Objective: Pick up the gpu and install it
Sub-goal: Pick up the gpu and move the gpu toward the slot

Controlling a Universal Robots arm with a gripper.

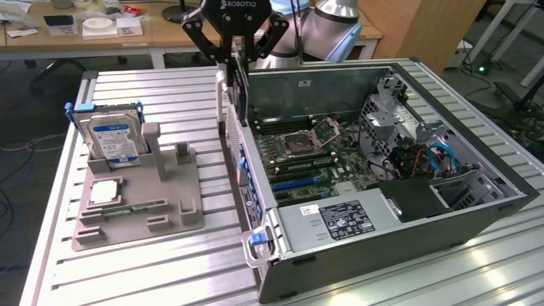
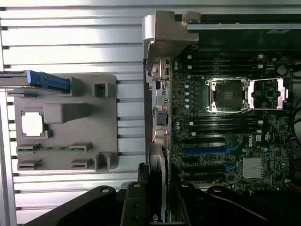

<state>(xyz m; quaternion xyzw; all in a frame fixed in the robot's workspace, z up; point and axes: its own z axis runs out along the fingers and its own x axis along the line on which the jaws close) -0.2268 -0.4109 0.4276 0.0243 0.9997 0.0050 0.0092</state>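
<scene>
My gripper [image 1: 238, 58] hangs over the left wall of the open computer case [image 1: 476, 210], shut on the gpu [image 1: 239, 95]. The card hangs upright and edge-on, dark with a silvery metal end, its lower edge level with the case rim above the motherboard [image 1: 314, 159]. In the wrist view the gpu [image 2: 158, 176] runs as a thin strip between my dark fingers [image 2: 135, 205], held by the gripper [image 2: 160, 209]. It lies over the board's edge close to the blue expansion slots [image 2: 202, 151].
A grey fixture tray [image 1: 170, 197] stands on the slatted table at the exterior view's left, holding an upright hard drive [image 1: 114, 137], a square processor chip [image 1: 104, 191] and a green memory stick [image 1: 127, 208]. The power supply [image 1: 340, 220] and drive cages [image 1: 399, 108] crowd the case.
</scene>
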